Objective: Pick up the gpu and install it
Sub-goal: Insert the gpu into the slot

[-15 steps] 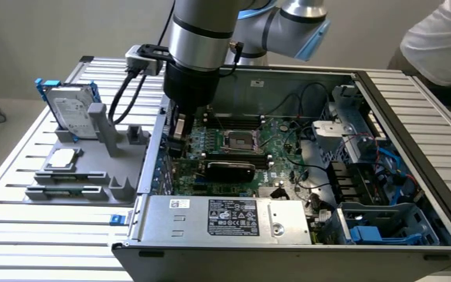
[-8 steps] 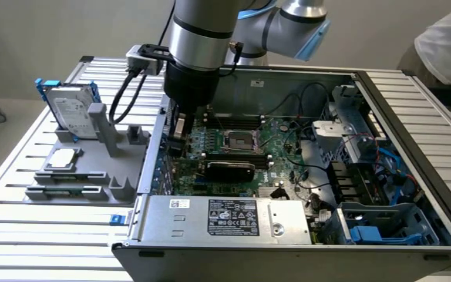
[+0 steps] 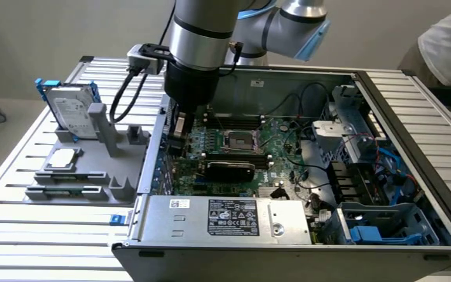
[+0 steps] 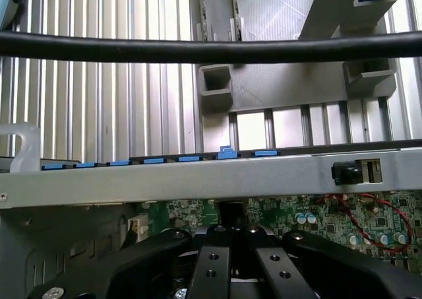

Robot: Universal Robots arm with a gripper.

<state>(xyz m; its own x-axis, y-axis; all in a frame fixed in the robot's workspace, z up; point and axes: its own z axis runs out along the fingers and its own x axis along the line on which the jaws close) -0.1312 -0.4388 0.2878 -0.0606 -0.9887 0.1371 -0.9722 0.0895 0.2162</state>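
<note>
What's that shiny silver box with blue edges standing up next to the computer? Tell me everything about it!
That is a flat silver metal hard drive with a white label on its face. It sits in a blue plastic frame that pokes out at the top. It stands upright on its edge in the grey plastic holder, which rests on the ribbed metal table, to the exterior view's left of the open computer case.

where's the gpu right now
In the exterior view the gpu is below and to the right of the gripper, inside the open computer case, on the motherboard.
</note>
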